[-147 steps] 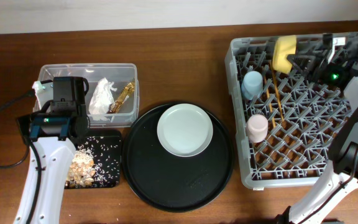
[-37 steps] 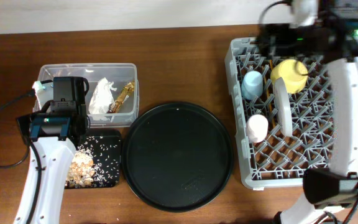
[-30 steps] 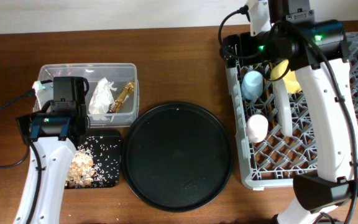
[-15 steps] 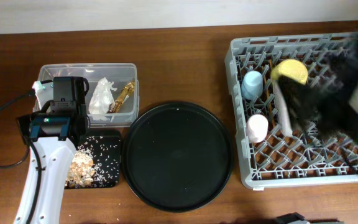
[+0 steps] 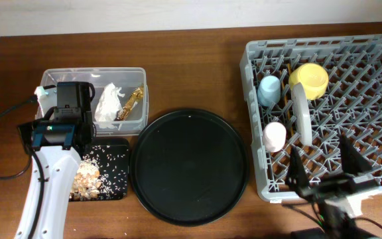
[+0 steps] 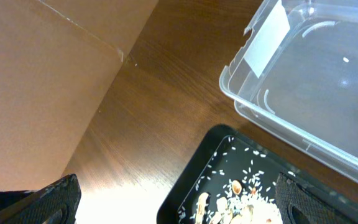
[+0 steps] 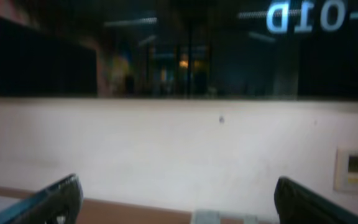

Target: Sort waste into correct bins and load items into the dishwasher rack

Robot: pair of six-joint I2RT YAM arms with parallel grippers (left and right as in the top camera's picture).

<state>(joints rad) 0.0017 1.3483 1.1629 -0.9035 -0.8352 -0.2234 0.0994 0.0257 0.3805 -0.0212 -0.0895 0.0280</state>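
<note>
The grey dishwasher rack [image 5: 370,99] at the right holds a blue cup [image 5: 268,89], a pink cup [image 5: 274,136], a yellow bowl [image 5: 309,78], a pale plate [image 5: 302,116] standing on edge and wooden chopsticks [image 5: 286,78]. The clear box [image 5: 58,78] holds a crumpled tissue [image 5: 108,103] and a gold wrapper [image 5: 132,101]. Food scraps [image 5: 88,179] lie in the shallow black tray [image 5: 115,149]. My left gripper [image 6: 179,186] hangs open over that tray's [image 6: 194,180] corner, beside the box [image 6: 303,81]. My right gripper [image 5: 323,166] stands open and empty at the rack's front edge, fingers pointing to the wall.
A large round black tray [image 5: 190,166] lies bare between the bins and the rack. My left arm [image 5: 52,172] runs from the front edge up over the shallow tray. The right wrist view shows a dark window above the white wall, a strip of table and a sliver of rack [image 7: 219,218].
The plate went from the round tray into the rack. My right arm swung over the rack, then drew back to the front edge. The left arm stayed still.
</note>
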